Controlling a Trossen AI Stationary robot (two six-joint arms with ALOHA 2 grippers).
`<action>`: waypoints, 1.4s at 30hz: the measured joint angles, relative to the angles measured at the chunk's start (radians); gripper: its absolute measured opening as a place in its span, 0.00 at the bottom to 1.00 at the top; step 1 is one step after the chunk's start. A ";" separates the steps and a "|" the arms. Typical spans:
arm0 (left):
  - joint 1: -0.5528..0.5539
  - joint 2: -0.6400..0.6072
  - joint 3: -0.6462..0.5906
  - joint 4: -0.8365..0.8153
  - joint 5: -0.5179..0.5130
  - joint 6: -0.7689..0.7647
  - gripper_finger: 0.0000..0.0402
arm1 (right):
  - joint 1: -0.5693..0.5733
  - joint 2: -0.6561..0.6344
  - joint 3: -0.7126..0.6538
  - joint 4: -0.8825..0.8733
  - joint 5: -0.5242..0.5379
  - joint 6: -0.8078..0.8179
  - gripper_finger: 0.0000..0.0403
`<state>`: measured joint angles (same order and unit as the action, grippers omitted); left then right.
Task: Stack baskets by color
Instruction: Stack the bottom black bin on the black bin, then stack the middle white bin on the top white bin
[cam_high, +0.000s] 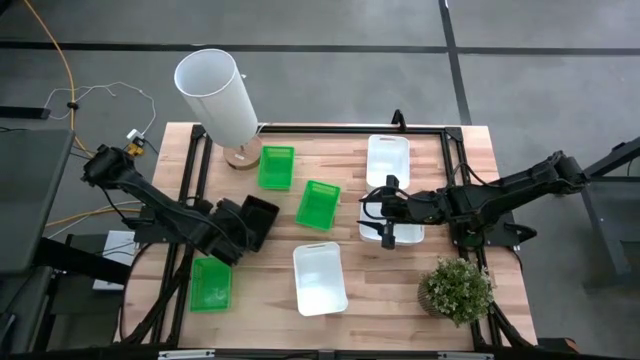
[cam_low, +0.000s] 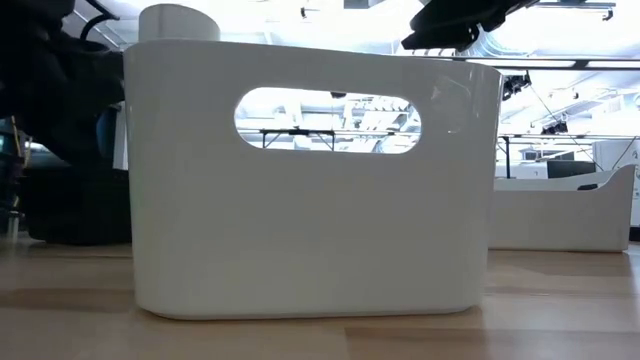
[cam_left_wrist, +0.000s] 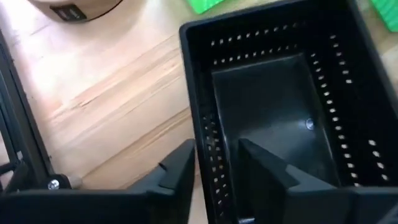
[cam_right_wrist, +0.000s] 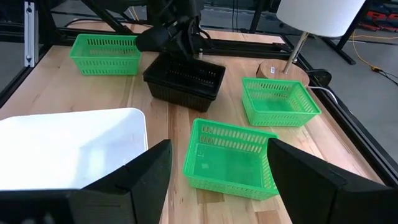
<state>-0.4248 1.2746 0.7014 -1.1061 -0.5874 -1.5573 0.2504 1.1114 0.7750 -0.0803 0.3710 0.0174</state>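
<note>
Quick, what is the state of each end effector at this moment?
Left end effector: fingers straddle a wall of the black basket stack; whether they grip it cannot be told.
Right end effector: open, holding nothing, above a white basket.

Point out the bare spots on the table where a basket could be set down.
Bare wood lies between the white plastic basket at the front edge and the small potted plant, and between that basket and the front green slotted basket. Crowded: the centre, around the two green baskets and black stack.

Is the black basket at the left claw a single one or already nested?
Nested: the left wrist view shows one black basket sitting inside another, two slotted walls side by side, the left claw straddling them.
</note>
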 joint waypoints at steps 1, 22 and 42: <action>0.001 -0.009 0.002 -0.001 -0.001 0.012 0.32 | 0.000 0.000 0.000 0.000 0.000 0.000 0.63; 0.093 -0.316 -0.027 0.967 -0.221 1.447 0.49 | 0.002 -0.033 0.000 0.004 -0.006 -0.018 0.63; 0.174 -0.334 -0.323 1.678 0.096 1.659 0.49 | 0.005 -0.052 -0.320 0.706 -0.004 -0.093 0.63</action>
<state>-0.2512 0.9409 0.3785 0.5715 -0.4911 0.1013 0.2554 1.0595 0.4550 0.6261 0.3674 -0.0754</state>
